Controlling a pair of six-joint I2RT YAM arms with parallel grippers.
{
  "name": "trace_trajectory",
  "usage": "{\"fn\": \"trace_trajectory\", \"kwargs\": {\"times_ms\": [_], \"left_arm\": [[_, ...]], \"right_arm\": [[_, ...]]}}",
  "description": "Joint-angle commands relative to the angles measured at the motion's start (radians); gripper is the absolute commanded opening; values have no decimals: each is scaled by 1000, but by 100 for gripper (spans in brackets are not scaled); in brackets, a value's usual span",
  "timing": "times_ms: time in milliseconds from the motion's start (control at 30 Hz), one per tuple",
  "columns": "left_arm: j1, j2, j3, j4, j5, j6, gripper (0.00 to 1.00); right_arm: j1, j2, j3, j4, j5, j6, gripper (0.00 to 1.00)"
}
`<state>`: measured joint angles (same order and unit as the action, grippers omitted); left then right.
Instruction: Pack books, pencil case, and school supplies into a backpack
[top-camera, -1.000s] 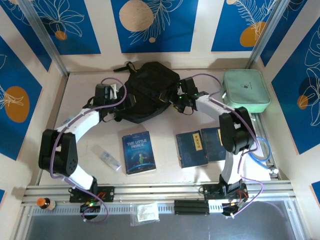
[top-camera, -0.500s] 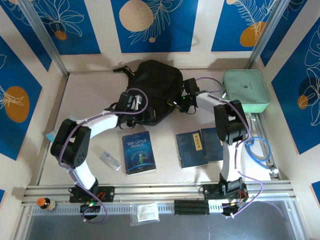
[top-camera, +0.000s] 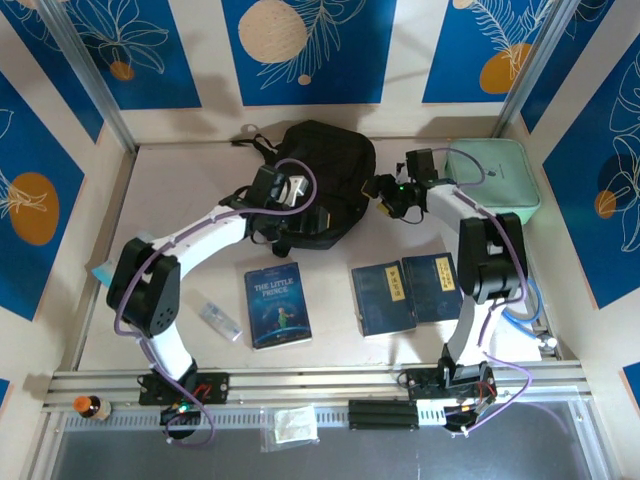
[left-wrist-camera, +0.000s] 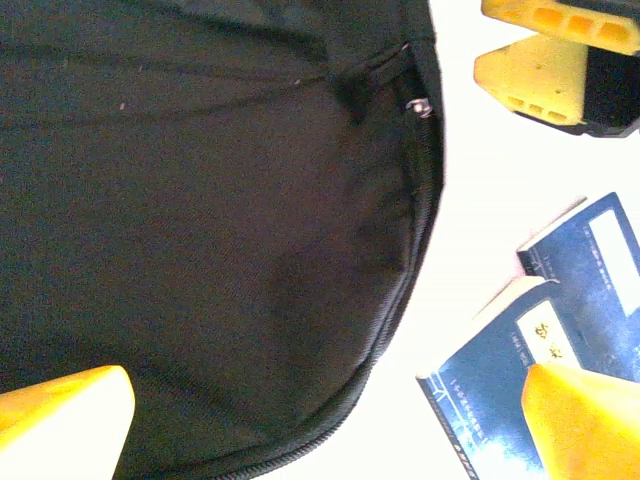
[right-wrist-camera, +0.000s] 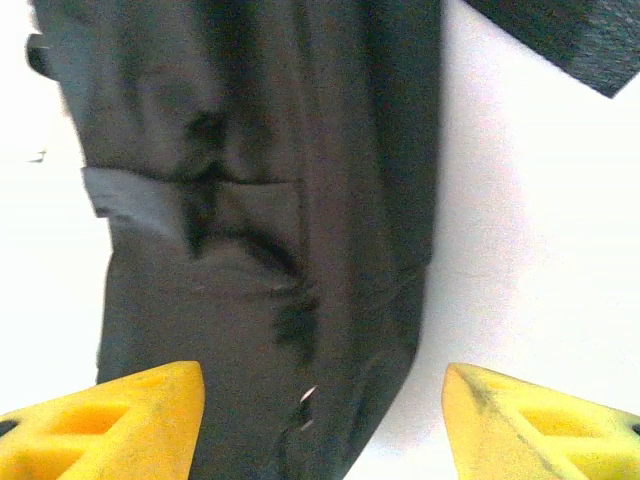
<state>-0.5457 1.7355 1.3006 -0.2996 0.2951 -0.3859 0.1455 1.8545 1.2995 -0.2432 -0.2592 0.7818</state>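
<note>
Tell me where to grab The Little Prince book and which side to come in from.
Probably take The Little Prince book by its right long edge, coming down from the right. It lies flat, cover up, so only the edges offer a pinch; bare table lies on that side, while the clear box sits close by its left edge.

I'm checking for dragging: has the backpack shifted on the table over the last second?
Yes. The backpack has slid right, nearer the unmoved mint-green case.
</note>
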Motion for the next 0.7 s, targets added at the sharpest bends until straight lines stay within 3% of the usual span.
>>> {"fn": "trace_trajectory", "kwargs": {"times_ms": [0,167,400,567,667], "left_arm": [[-18,-3,63,-58,4,66,98],[-47,135,165,-4,20,33,87],[-64,357,343,42,161,-42,72],[-72,425,400,68,185,-53,64],[-74,457,421,74,209,-63,53]], "right_arm": [[-6,-62,-49,4,-51,13,65],[-21,-113,-113,18,-41,40,65],[-44,-180,-189,25,-46,52,64],[-59,-215,-232,24,-40,53,63],[-63,-218,-245,30,-47,60,63]]}}
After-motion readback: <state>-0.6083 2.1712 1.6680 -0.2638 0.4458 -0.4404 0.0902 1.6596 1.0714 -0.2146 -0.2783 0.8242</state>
